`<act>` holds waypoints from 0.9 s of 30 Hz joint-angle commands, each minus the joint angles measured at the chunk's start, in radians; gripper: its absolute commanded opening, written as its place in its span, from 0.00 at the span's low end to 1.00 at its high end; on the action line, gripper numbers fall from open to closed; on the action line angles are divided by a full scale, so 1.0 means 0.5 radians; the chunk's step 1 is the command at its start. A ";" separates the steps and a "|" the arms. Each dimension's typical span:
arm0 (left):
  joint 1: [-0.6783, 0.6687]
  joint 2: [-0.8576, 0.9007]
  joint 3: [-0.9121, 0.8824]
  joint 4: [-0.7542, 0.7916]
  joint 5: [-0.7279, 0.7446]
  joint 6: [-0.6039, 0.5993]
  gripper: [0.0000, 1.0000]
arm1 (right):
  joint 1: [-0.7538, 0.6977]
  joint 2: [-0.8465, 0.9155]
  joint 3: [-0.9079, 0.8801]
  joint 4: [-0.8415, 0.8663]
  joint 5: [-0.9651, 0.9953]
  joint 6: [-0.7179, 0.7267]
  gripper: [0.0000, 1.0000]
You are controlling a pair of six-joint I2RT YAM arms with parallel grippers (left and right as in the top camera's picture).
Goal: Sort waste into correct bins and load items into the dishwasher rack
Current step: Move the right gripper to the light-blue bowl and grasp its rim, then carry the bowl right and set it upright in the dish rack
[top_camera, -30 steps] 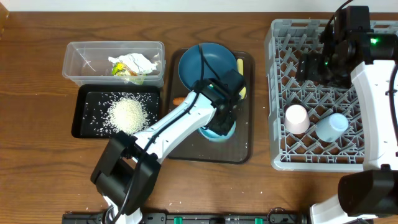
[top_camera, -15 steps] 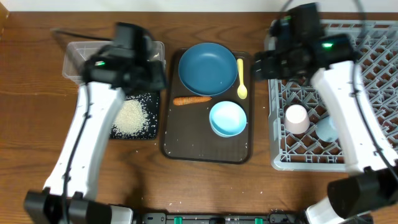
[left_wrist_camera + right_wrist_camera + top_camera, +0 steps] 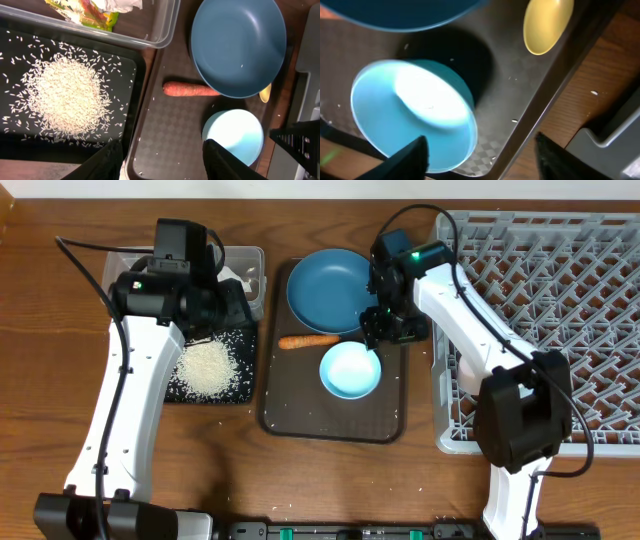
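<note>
My left gripper is open and empty, high over the seam between the black tray and the brown tray. Rice lies piled in the black tray. Crumpled paper with wrapper scraps lies in the clear tub. The carrot stick, dark-blue plate and pale-blue bowl are on the brown tray. My right gripper is open beside the bowl. The yellow spoon lies nearby. One cup partly shows in the rack.
The dark-brown serving tray sits in the middle. The grey peg rack fills the right side, with wood table between it and the tray. Stray rice grains dot the brown tray.
My right gripper has come from over the rack down to the bowl on the brown tray. The bowl has shifted slightly left. My left arm stays near the tub. Only one cup still partly shows.
</note>
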 commanded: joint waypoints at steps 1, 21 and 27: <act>0.001 0.013 -0.014 -0.010 0.011 0.012 0.54 | 0.017 0.018 -0.020 0.001 0.008 0.017 0.60; 0.001 0.021 -0.014 -0.010 0.011 0.012 0.55 | 0.047 0.029 -0.407 0.236 -0.062 0.040 0.41; 0.001 0.021 -0.014 -0.009 0.010 0.012 0.55 | 0.051 0.029 -0.432 0.280 -0.061 0.040 0.35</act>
